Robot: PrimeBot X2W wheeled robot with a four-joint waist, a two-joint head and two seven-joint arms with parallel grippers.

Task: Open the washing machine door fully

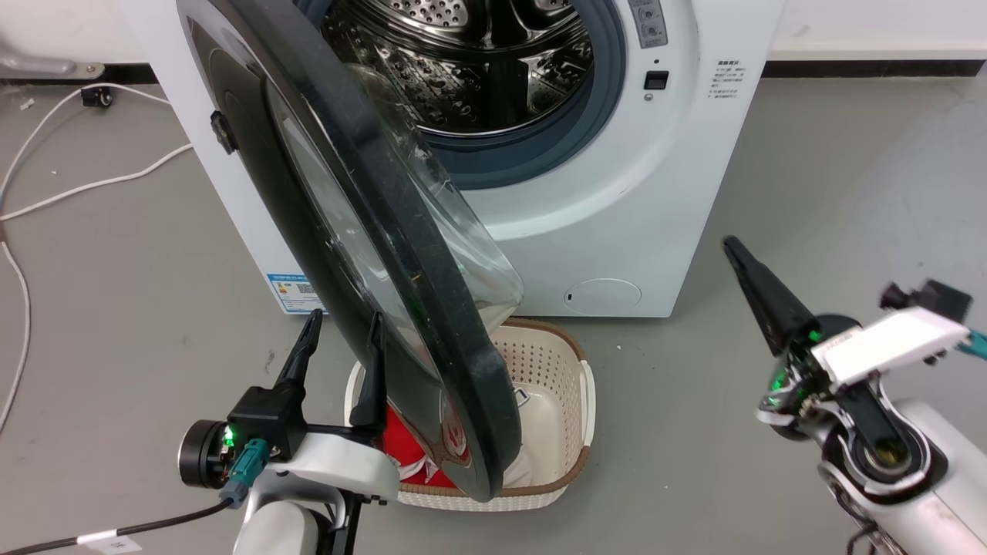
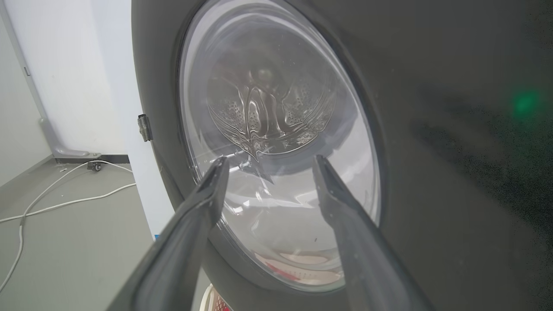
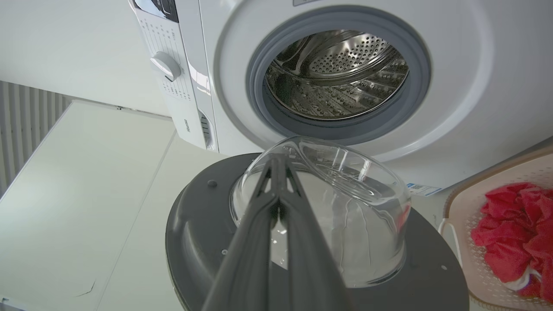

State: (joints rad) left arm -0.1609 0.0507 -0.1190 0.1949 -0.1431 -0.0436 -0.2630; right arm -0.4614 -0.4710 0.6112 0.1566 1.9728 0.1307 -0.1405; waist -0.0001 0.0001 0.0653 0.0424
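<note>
White cables (image 1: 46,146) trail over the grey floor (image 1: 116,293) at the far left. Next comes the left claw (image 1: 345,316), released, its two fingers spread and pointing up at the outer face of the door (image 1: 370,231). In the left wrist view the same claw (image 2: 270,164) frames the door's (image 2: 432,172) clear window with nothing between its fingers; I cannot tell whether a finger touches the rim. The door hangs from the left side of the washer (image 1: 617,193), swung out partly open, its edge turned toward the head camera and its glass bowl bulging to the right. Its lower rim hangs over a white basket (image 1: 555,362) on the floor, with red cloth (image 1: 409,447) inside. Behind the door the steel drum (image 1: 478,69) lies open to view inside its grey gasket. Far to the right, well apart from the washer, the right claw (image 1: 744,262) is clenched on nothing, fingers pressed together. In the right wrist view this claw (image 3: 276,172) points at the door's inner side.
</note>
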